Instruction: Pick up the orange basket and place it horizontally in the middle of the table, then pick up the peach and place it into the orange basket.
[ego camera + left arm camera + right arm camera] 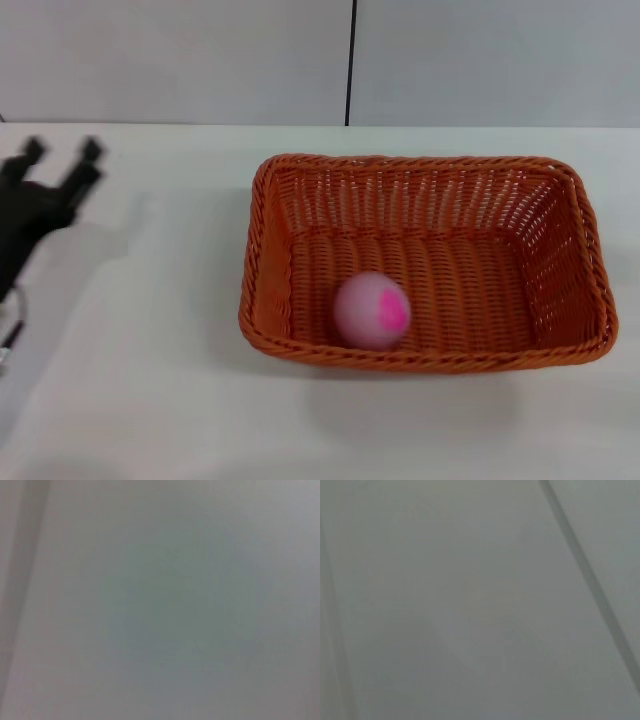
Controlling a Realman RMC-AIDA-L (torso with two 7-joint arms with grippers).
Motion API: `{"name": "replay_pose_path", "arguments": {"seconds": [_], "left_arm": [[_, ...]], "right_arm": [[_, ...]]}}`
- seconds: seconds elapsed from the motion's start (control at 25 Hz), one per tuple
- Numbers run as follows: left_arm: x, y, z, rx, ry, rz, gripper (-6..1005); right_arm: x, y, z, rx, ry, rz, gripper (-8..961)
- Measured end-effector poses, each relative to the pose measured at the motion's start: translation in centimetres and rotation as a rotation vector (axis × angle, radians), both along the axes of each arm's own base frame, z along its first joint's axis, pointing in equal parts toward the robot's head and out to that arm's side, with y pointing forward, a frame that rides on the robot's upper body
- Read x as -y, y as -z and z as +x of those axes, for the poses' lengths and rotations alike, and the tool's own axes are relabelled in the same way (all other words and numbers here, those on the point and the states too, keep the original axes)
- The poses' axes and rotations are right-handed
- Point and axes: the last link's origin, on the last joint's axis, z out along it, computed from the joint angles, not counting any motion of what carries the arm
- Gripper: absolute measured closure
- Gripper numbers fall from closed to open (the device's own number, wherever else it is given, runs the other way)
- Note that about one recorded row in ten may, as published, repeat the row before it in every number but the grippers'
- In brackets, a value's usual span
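The peach (pixel 372 310) is lying inside the orange basket (pixel 424 175), near its front wall; the basket's long axis is running crosswise on the tabletop (pixel 150 380). The left claw (pixel 60 165), fingers spread and holding nothing, is hovering well left of the basket.

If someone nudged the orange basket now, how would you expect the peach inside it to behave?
The peach looks round and smooth, so it would probably roll across the floor of the orange basket. The sloped woven walls should likely contain it. It rests near the front wall, so forward travel seems limited.
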Motion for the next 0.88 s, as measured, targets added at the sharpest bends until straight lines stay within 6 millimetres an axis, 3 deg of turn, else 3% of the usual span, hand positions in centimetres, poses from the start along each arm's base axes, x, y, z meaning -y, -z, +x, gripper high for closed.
{"name": "replay_pose_path", "arguments": {"seconds": [0.28,0.88], "left_arm": [[1.4,-3.5,-3.4,0.034,-0.149,0.182,191],[2.5,-4.0,-3.9,-0.019,-0.150,0.222,192]], "right_arm": [[-0.1,-0.9,2.6,-0.018,0.165,0.030,245],[-1.4,0.1,3.4,-0.004,0.244,0.008,245]]}}
